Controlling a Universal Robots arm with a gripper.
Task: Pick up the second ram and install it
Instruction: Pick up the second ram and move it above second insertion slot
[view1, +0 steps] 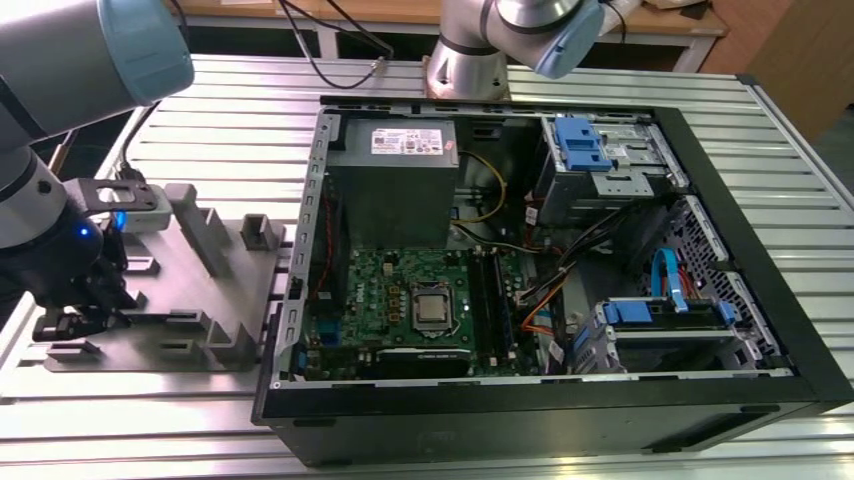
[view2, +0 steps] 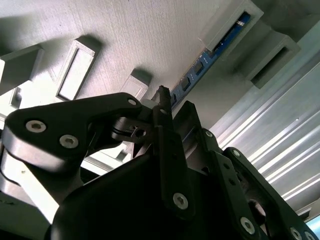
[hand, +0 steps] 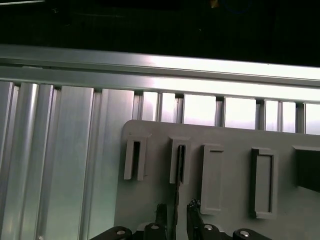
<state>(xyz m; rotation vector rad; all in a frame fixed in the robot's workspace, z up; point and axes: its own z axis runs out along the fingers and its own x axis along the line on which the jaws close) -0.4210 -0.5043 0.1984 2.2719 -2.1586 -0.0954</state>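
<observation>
As the wrist points straight down at the plate (hand: 150, 200), the tool (hand: 176, 205) sits low over it with its fingers (hand: 161, 220) narrowly parted, one on each side of the ram (hand: 176, 192). A sliver of grey plate shows between each finger and the board, so I judge the ram straddled and not clamped.

The ram stands on its long edge and appears in the first wrist view as a thin dark line. Its long axis runs through the gap between the fingers and on to a slotted block (hand: 173, 162) that holds its far end. Its flat faces are turned toward the fingers. In the second wrist view the ram (view2: 215, 47) is a bluish strip leading away from the tool (view2: 174, 100) to that block. How much of it lies under the tool is hidden.

In the exterior view the tool (view1: 78, 322) hangs at the 8 o'clock corner of the plate (view1: 174, 345). The plate rests on the table (view1: 240, 100) at 9 o'clock from the case (view1: 801, 340). The arm (view1: 54, 60) rises from the tool toward 12 o'clock, and its base (view1: 467, 70) stands at 12 o'clock from the case. The motherboard (view1: 387, 290) and its black slots (view1: 487, 300) lie at 3 o'clock from the tool, inside the case and well apart from it.
</observation>
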